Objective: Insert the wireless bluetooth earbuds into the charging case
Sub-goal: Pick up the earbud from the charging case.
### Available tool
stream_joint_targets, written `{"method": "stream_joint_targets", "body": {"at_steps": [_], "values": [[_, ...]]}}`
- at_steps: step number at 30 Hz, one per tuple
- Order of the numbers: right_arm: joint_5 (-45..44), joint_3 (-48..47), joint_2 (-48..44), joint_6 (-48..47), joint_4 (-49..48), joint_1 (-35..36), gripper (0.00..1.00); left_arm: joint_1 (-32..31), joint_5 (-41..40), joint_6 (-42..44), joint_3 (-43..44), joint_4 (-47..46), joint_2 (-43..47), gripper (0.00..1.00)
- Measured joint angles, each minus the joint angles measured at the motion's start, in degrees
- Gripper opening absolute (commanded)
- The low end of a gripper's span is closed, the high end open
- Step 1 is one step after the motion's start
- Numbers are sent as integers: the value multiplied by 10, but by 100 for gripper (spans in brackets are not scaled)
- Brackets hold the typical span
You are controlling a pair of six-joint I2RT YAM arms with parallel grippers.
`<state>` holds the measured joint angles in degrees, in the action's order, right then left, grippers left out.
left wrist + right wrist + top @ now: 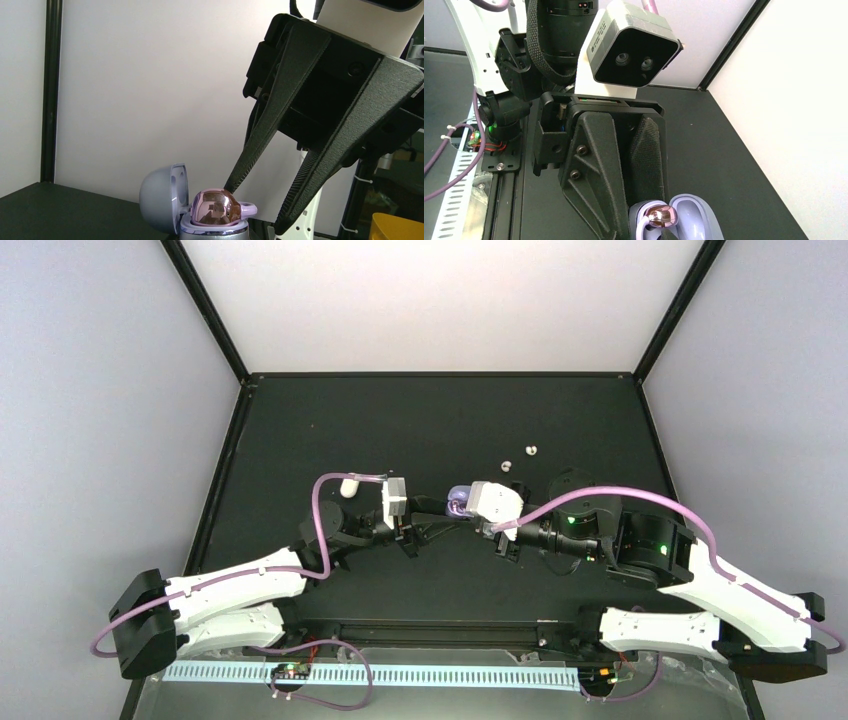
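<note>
The open purple charging case (165,197) is held upright between the fingers of my left gripper (644,217), its lid swung back. It also shows in the top view (458,502). One glossy purple earbud (216,207) sits tilted on top of the case base, showing in the right wrist view too (660,215). My right gripper (255,207) hangs just above it with its jaws apart, one fingertip (234,182) at the bud's upper edge. Two white earbuds (506,465) (532,451) lie on the mat behind. The second purple bud is not visible.
A white case (350,486) lies on the black mat (420,430) left of the left wrist. Both arms meet at the mat's centre. Black frame posts and white walls border the mat. A cable duct (400,675) runs along the near edge.
</note>
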<state>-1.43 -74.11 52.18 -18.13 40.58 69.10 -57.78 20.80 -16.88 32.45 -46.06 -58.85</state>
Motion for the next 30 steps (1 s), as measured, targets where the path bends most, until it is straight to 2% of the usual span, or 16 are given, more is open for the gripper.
{"method": "stream_joint_targets", "body": {"at_steps": [30], "values": [[-18,6,0,0,-9,0,3,0,14,0,1,6,0,2]]}}
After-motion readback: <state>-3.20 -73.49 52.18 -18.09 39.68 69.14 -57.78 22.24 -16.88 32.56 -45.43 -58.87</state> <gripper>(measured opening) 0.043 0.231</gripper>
